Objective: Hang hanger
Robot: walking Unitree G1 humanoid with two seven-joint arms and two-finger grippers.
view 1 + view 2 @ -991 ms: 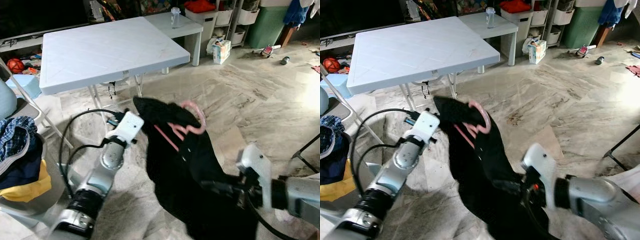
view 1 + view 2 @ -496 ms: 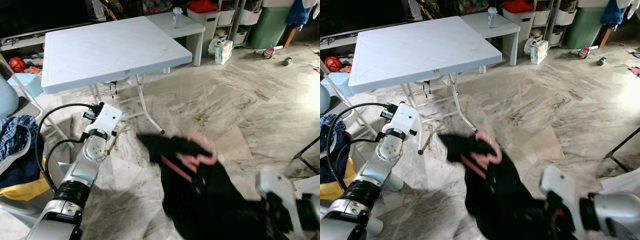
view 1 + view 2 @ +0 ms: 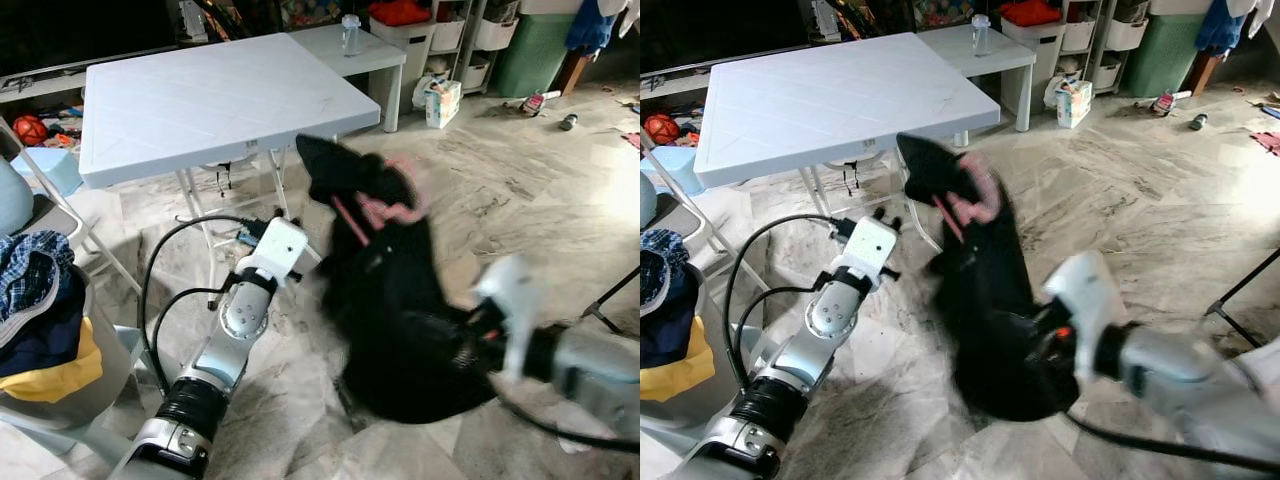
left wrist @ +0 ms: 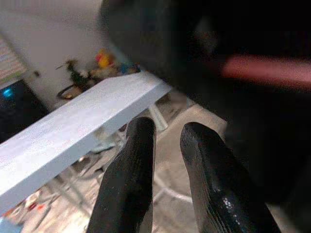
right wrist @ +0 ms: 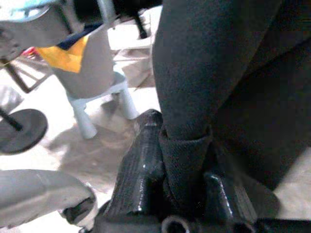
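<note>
The black garment on its pink plastic hanger (image 3: pixel 385 205), clamped in the right tool (image 5: pixel 180 194), is now swung up beside the white folding desk (image 3: pixel 200 100); the left tool (image 4: pixel 163 160), narrowly parted and empty, is brought back near it, so hanging remains undone.

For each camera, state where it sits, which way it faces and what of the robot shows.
Eye views: on the head, looking down at the table, floor and black garment on a pink hanger; both arms show.
Left wrist: along the left gripper, toward table and garment.
Right wrist: along the right gripper, clamping garment cloth.
All share the garment.
</note>
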